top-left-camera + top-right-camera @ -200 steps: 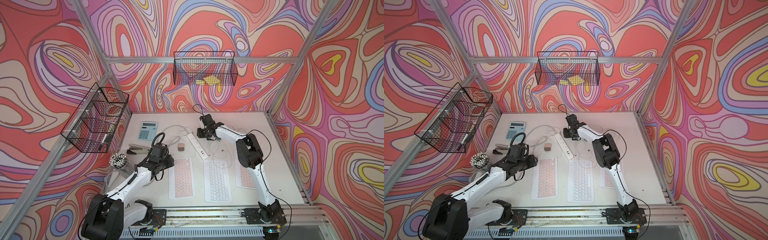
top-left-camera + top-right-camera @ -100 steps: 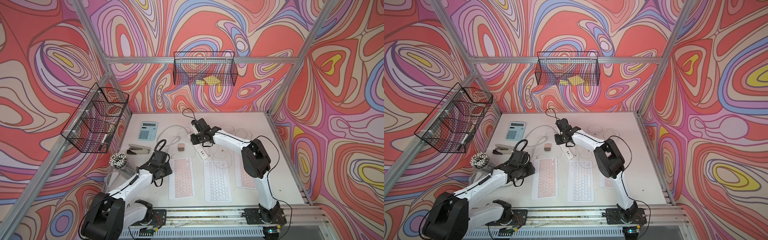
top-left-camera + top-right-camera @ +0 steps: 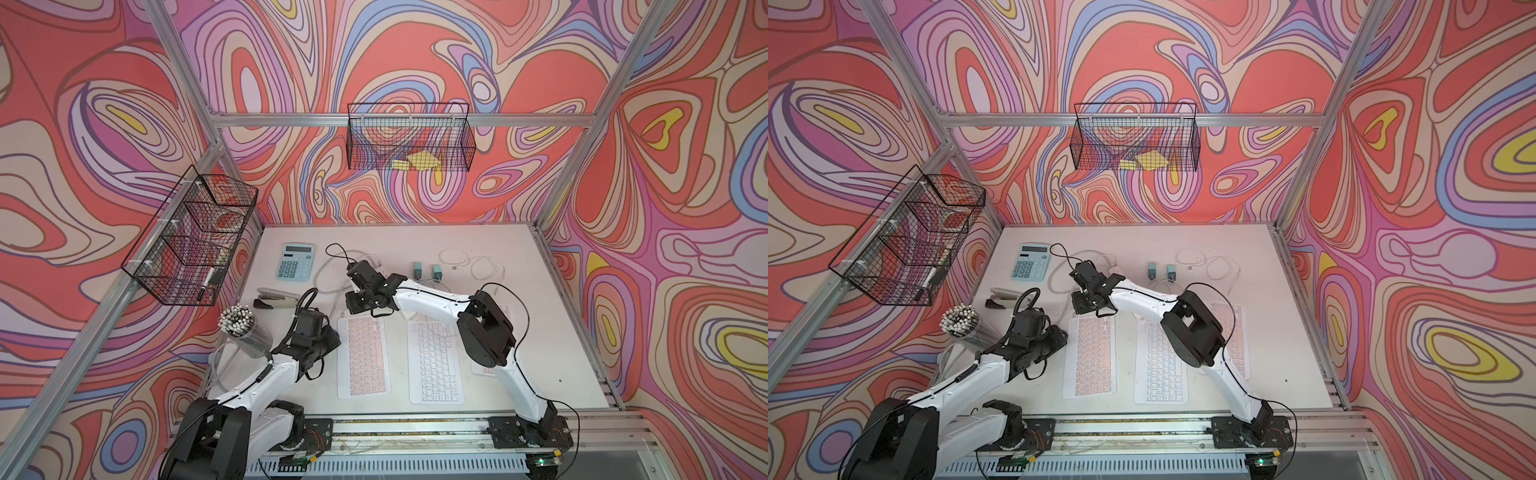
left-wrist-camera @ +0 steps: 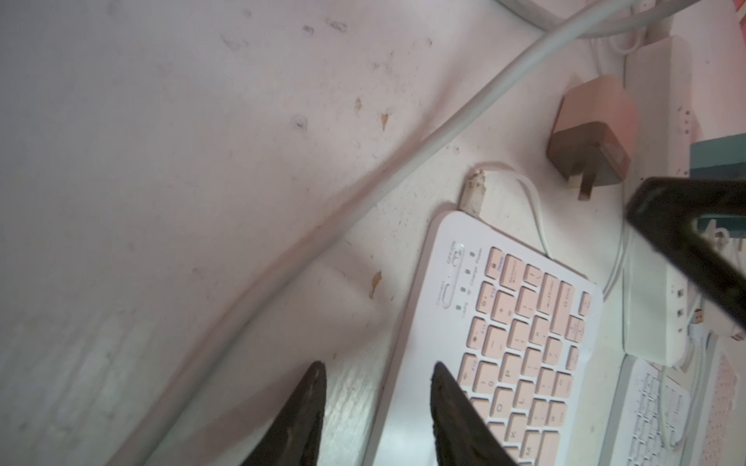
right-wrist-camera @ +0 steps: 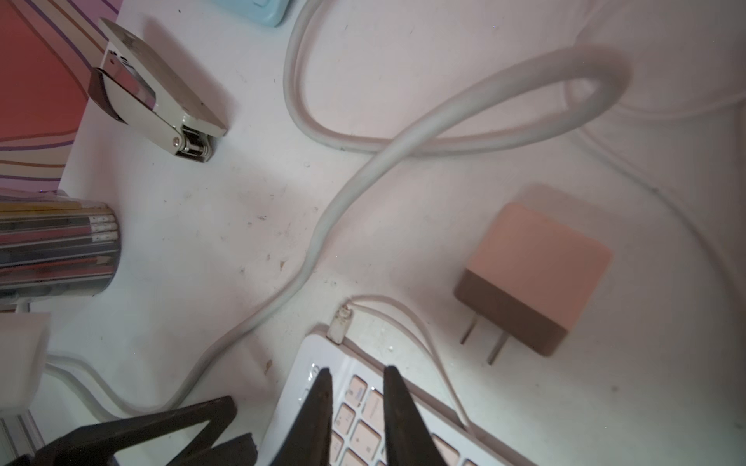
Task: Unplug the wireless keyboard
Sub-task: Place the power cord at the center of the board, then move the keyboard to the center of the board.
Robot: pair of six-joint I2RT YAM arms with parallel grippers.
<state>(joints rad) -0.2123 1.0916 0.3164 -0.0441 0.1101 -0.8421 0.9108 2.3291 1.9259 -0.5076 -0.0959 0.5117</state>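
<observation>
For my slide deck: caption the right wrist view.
Right gripper, jaws narrowly apart and empty, over the pink keyboard corner beside its inserted white plug; pink charger nearby.

Swirling red, pink and lilac walls (image 3: 415, 50), aluminium frame (image 3: 291, 120), wire baskets (image 3: 409, 141), white tabletop (image 3: 548, 332).

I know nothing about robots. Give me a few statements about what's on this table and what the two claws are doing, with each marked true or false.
1. A white cable is plugged into a corner of the pink keyboard. True.
2. The pink charger sits plugged into the power strip. False: it lies loose on the table, prongs bare.
3. The right gripper is clamped on the cable's plug. False: its jaws stand apart near the keyboard's corner, holding nothing.
4. The left gripper is open and empty. True.
</observation>
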